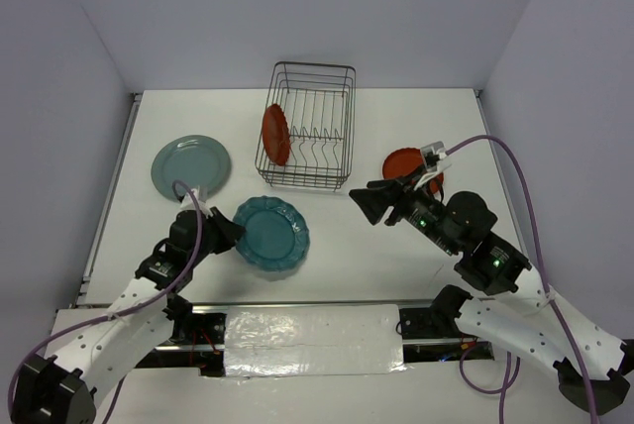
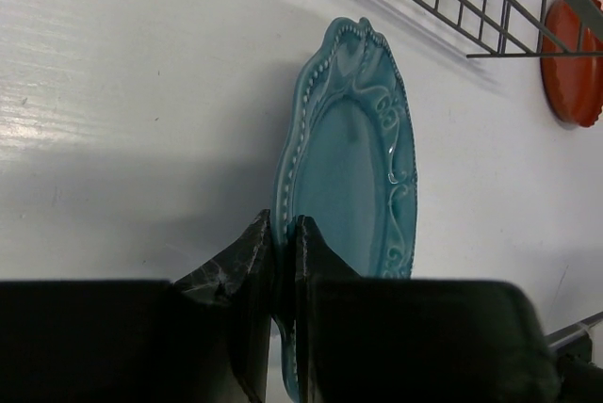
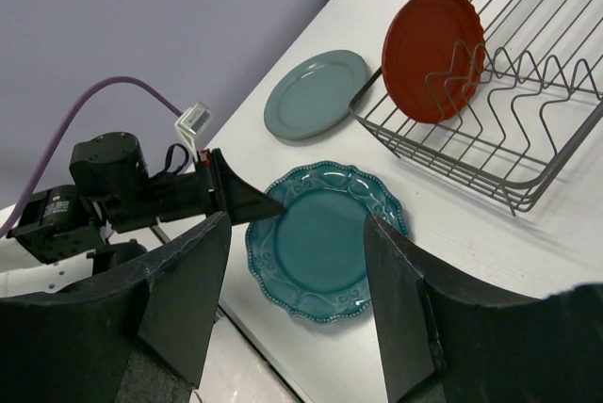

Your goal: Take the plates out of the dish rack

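Nearest the lens of the left wrist camera, the left gripper point(image 2: 284, 238) was seen clamped on the rim of the darker teal-blue plate with the scalloped, beaded edge point(image 1: 272, 236). The thin rim was pinched between both fingers at the plate's nine o'clock side, presumably so that the plate could be carried by its edge. The plate appeared to be held a little above the white table point(image 1: 396, 265), so the step in hand was judged to be its release.

At ten o'clock from it, well apart, the plain pale grey-teal round plate point(image 1: 190, 166) was laid flat. At one o'clock, the dark wire dish rack point(image 1: 349, 127) was placed near the far edge. One orange-red plate point(image 1: 275, 134) was held upright on edge between the divider prongs at the rack's left end, which explained its tilt-free stand. A second orange-red plate point(image 1: 404, 163) was laid flat on the table at three o'clock from the rack, just beside the right arm.

Further right, the right gripper point(image 1: 365, 204) was held above the table with its jaws spread and nothing between them. It pointed toward nine o'clock. It was judged well placed for the last racked plate.
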You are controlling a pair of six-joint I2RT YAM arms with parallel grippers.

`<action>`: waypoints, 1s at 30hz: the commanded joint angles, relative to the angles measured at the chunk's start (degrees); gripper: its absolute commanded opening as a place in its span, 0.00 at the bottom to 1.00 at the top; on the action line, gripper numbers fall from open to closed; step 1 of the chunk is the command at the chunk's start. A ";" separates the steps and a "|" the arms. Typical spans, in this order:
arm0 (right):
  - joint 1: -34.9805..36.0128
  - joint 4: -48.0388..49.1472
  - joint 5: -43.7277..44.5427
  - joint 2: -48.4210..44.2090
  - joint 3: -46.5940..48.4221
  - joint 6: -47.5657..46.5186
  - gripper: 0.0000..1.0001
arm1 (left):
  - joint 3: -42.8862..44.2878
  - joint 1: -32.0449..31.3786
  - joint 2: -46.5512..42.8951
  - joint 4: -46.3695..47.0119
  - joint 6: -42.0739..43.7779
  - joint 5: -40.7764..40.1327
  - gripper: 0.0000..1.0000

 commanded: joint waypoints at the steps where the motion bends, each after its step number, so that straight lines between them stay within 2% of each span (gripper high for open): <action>1: 0.12 1.93 -0.59 0.81 1.23 -0.64 0.66 | 0.03 0.53 -1.96 7.85 -2.77 -2.04 0.11; 3: 0.21 1.93 -0.41 0.90 1.24 -0.72 0.66 | -0.49 0.53 -2.49 7.41 -3.12 -3.53 0.19; 4: 0.12 2.02 -0.32 0.90 1.15 -0.72 0.66 | -0.67 0.53 -2.58 7.41 -3.13 -3.89 0.27; 7: 0.12 1.93 0.12 0.81 1.15 -0.81 0.66 | -1.29 0.53 -2.23 7.85 -3.13 -4.07 0.35; 15: 0.21 1.93 0.12 1.07 1.24 -0.81 0.66 | -5.59 0.53 -2.14 11.10 -4.01 -5.74 0.42; 22: 0.12 2.02 0.03 0.81 1.06 -0.81 0.66 | -5.68 0.53 -0.65 10.75 -3.21 -8.11 0.45; 30: 0.21 2.11 -0.15 1.25 1.15 -0.81 0.66 | -6.56 0.62 2.51 12.60 -2.86 -9.78 0.54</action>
